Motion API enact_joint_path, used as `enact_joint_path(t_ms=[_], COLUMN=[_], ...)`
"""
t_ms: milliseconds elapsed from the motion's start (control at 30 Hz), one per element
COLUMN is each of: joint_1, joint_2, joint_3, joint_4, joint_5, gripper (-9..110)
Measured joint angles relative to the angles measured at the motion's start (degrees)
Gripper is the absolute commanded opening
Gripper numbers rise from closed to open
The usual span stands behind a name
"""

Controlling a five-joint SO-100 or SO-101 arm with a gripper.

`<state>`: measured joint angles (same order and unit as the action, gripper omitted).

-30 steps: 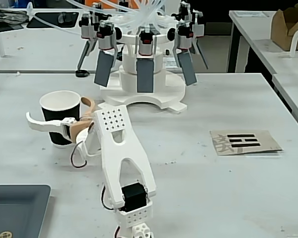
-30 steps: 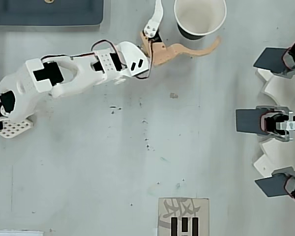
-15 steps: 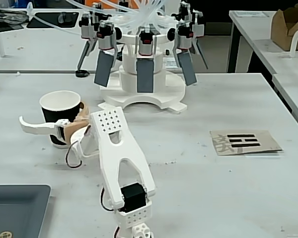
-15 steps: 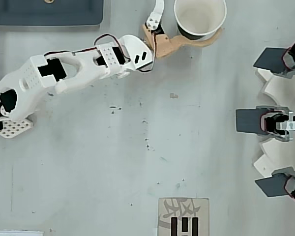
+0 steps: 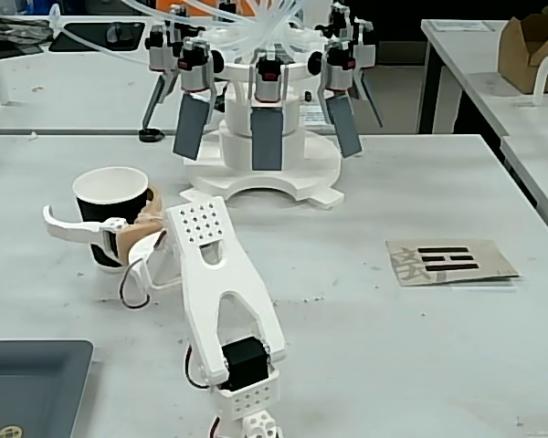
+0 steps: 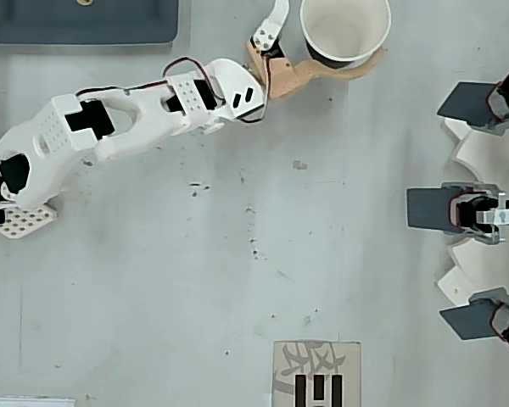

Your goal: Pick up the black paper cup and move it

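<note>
The tool (image 5: 99, 228) stands apart, 1 finger either side of the upright black paper cup (image 5: 110, 196), white-rimmed, white inside, left of frame on the counter (image 5: 365, 301).

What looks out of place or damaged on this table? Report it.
Nothing stands out. The black paper cup stands upright and unspilled between the open gripper fingers; the printed card lies flat.

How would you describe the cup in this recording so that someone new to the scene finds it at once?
Start at the white robot arm on the grey table and follow it to its gripper. The black paper cup stands upright there, between the open fingers, one white and one tan. It is the only cup in view: black outside, white rim and inside, empty in the overhead view.
</note>
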<state>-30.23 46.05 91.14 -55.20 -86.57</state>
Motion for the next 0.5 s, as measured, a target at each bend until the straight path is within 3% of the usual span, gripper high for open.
enact_joint_path(t_ms=[500], joint_1=[0.00], joint_2=[-0.62], joint_3=[-0.44], joint_4=[0.00], joint_5=[0.97], gripper=[25])
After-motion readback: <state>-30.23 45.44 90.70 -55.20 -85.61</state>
